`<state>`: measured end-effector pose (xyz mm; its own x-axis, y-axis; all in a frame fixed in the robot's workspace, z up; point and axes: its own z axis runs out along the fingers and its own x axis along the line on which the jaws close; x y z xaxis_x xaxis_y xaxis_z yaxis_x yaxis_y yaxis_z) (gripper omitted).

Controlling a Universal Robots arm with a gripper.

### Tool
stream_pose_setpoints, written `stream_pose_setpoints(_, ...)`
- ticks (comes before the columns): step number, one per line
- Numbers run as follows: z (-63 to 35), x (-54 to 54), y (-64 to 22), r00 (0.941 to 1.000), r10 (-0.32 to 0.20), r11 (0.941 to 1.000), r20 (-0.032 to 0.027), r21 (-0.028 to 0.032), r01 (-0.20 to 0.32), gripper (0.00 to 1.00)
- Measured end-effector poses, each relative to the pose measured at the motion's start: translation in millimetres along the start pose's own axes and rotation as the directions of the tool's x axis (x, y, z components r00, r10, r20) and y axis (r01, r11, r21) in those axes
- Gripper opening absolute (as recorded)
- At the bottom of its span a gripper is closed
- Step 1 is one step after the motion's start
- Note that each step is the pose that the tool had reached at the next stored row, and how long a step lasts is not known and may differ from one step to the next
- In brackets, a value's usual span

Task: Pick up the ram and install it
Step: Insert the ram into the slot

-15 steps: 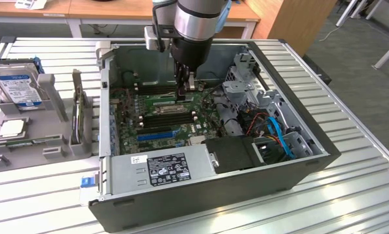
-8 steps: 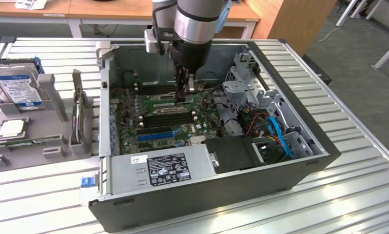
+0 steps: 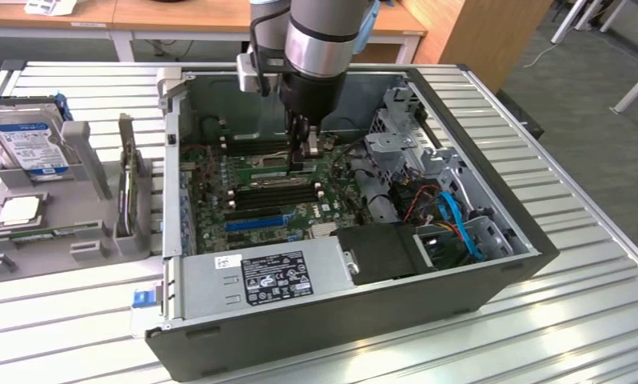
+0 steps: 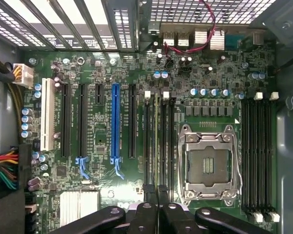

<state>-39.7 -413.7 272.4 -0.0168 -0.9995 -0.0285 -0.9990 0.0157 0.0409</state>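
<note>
The arm [image 3: 319, 40] reaches straight down into an open case [image 3: 511, 264] that lies on its side on the slatted worktop [image 3: 586, 320]; the hand [image 3: 303, 150] hangs low over the board [image 4: 136, 73], close beside the CPU socket [image 4: 210, 161]. In the wrist view the two fingers [image 4: 147, 207] are pressed near together, clenched on the upper edge of the ram [image 4: 156, 141]; the ram stands on edge as a thin green line above the bank of black memory slots [image 4: 169, 141] between the socket and the blue slot [image 4: 115, 122]; it hangs clear of the slots, with black slots on both sides of it. It is still to be lowered into its slot. A second bank of memory slots [image 4: 259, 146] lies on the socket's other side. In the exterior view a power supply [image 3: 277, 276] fills the near corner of the case; at that view's left, a grey rack [image 3: 85, 160] on the worktop holds a hard drive [image 3: 25, 140] and an upright card [image 3: 127, 176].
</note>
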Motion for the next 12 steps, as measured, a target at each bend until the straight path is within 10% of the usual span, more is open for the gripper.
stream_pose_setpoints(12, 9.2, 0.3, -0.3, 1.0, 0.0, 1.0, -0.0003, 0.0003, 0.0, 0.12)
